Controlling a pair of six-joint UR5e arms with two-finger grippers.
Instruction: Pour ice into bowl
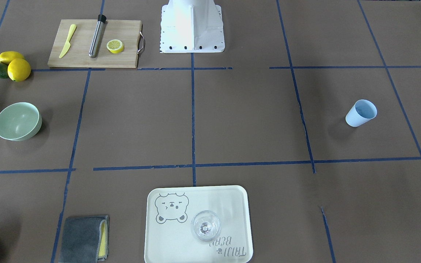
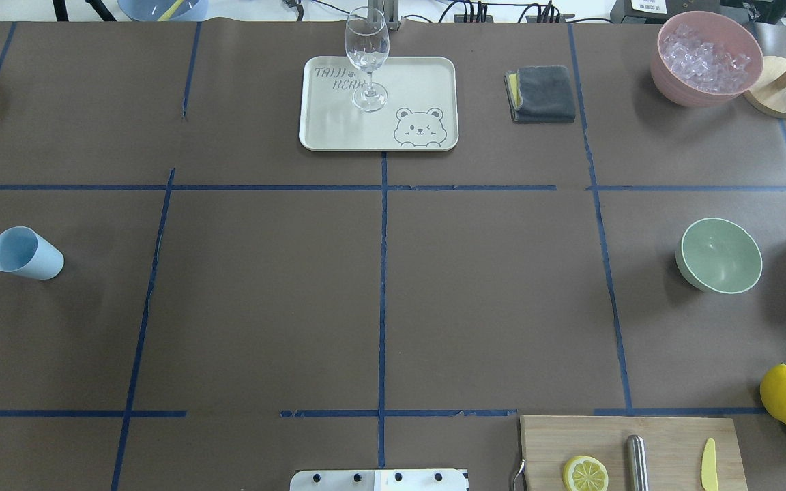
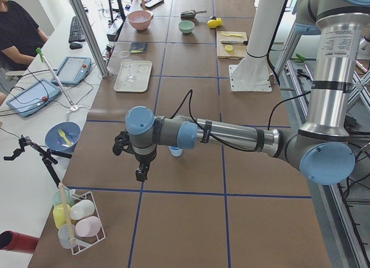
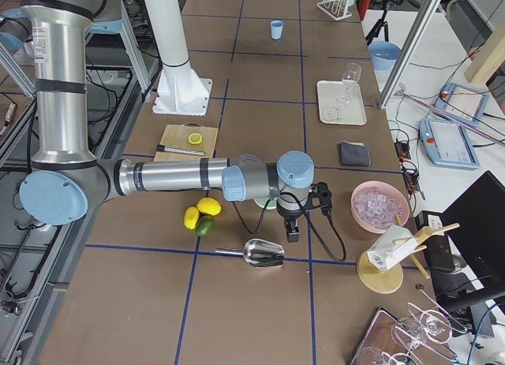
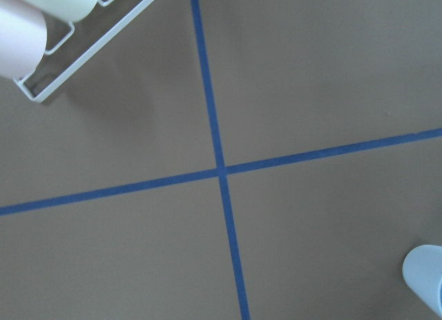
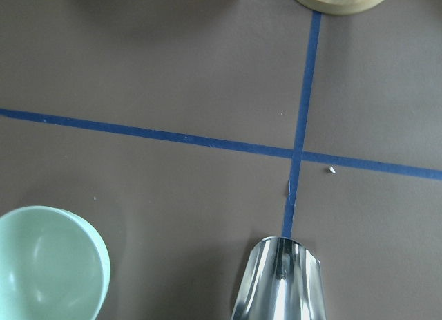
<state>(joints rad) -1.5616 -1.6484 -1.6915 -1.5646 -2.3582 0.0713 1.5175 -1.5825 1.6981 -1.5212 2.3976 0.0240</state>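
The ice point(image 2: 703, 54) fills a pink container point(image 2: 666, 71) at the far right of the table and also shows in the exterior right view point(image 4: 379, 201). The mint-green bowl point(image 2: 719, 254) stands empty on the right side and shows in the front view point(image 1: 16, 121) and the right wrist view point(image 6: 48, 265). My right gripper point(image 4: 292, 232) hangs over the table between bowl and pink container, well above a metal scoop point(image 4: 264, 253). My left gripper point(image 3: 140, 174) hangs near the light blue cup point(image 3: 176, 151). I cannot tell whether either gripper is open or shut.
The scoop point(image 6: 280, 278) lies on the table beside the bowl. A cutting board point(image 2: 628, 450) holds a lemon half, a muddler and a knife. Lemons point(image 2: 785, 394) sit nearby. A tray point(image 2: 420, 82) bears a glass point(image 2: 367, 51). There is also a grey cloth point(image 2: 543, 93) and a wooden stand point(image 2: 782, 95).
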